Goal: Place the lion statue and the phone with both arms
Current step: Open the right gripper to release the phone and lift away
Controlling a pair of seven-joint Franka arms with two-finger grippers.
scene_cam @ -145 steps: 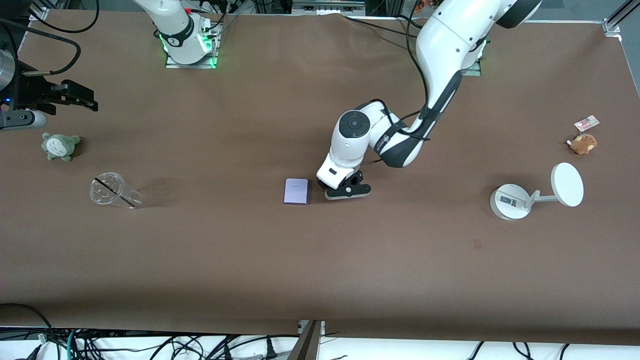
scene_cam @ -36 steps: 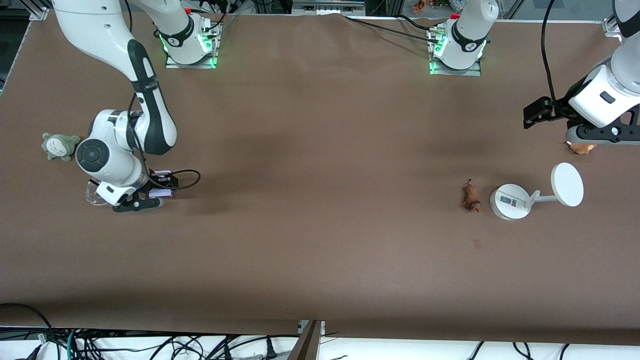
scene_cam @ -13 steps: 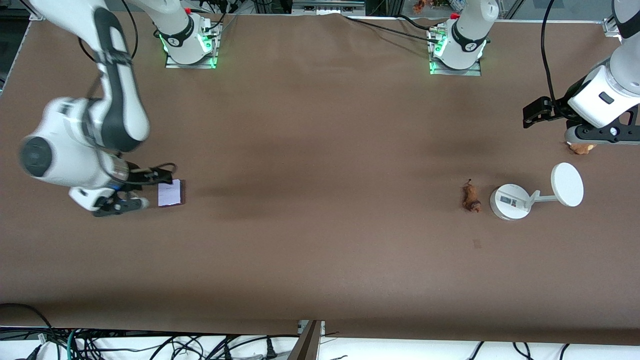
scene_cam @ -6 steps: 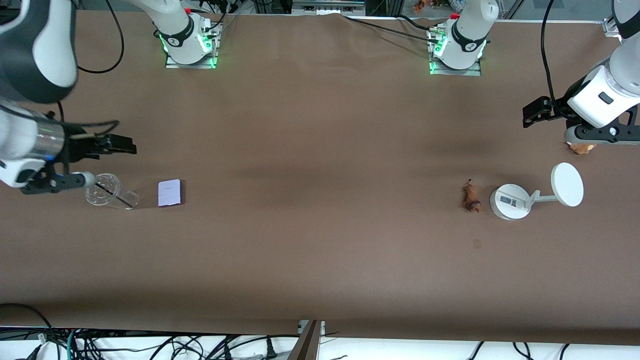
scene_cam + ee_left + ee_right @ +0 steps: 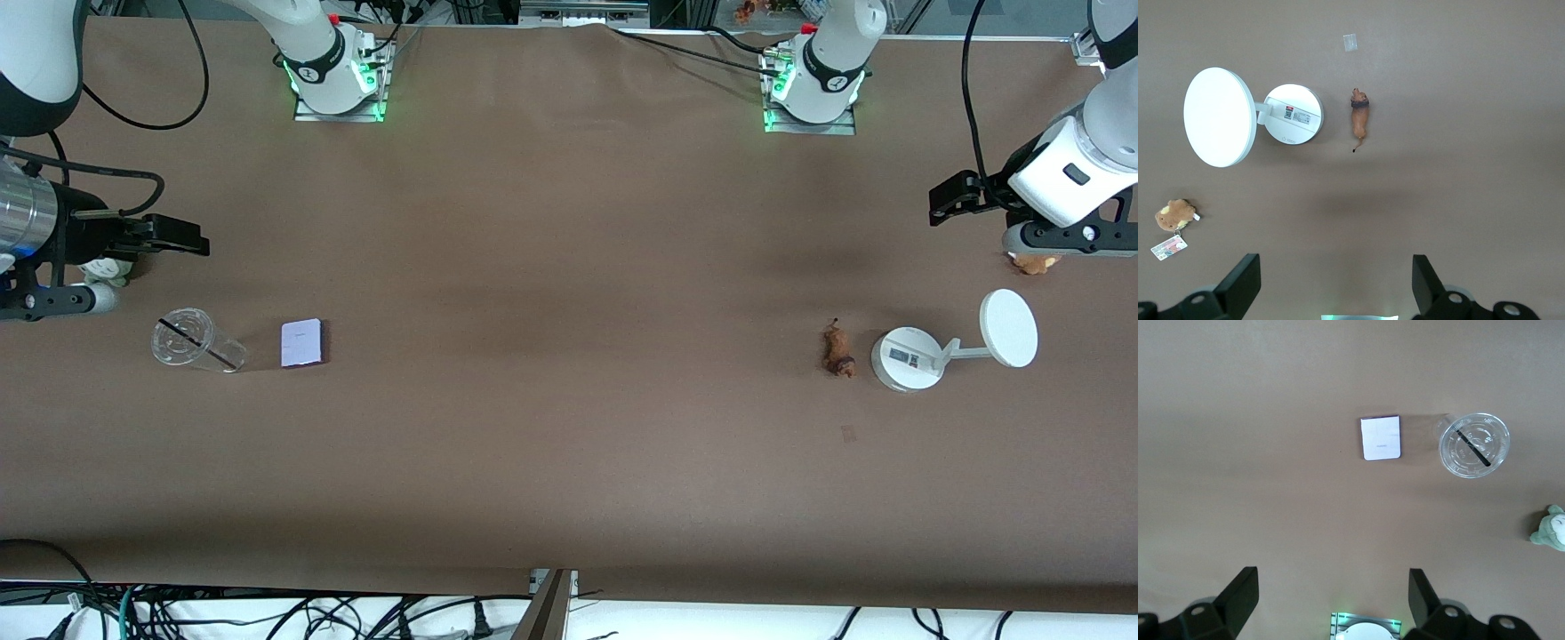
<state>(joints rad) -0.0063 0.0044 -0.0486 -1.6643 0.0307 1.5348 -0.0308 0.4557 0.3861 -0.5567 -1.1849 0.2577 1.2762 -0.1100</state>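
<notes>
The lion statue (image 5: 837, 350), a tiny orange-brown figurine with a thin tail, lies on the table beside the white round stand (image 5: 907, 358); it also shows in the left wrist view (image 5: 1359, 119). The phone (image 5: 301, 342), a pale lavender slab, lies flat beside a clear plastic cup (image 5: 191, 341); it also shows in the right wrist view (image 5: 1380, 438). My left gripper (image 5: 944, 201) is open and empty, raised at the left arm's end of the table. My right gripper (image 5: 182, 240) is open and empty, raised at the right arm's end.
A tan-brown plush toy (image 5: 1031, 262) lies partly under the left hand. A grey-green plush (image 5: 108, 268) is mostly hidden by the right hand. The stand's white disc (image 5: 1008, 328) sticks out toward the left arm's end. Both bases stand along the table's edge farthest from the camera.
My right arm has let go of the phone beside the cup, lifted and drawn back toward its end of the table. The left arm has also lifted and drawn back.
</notes>
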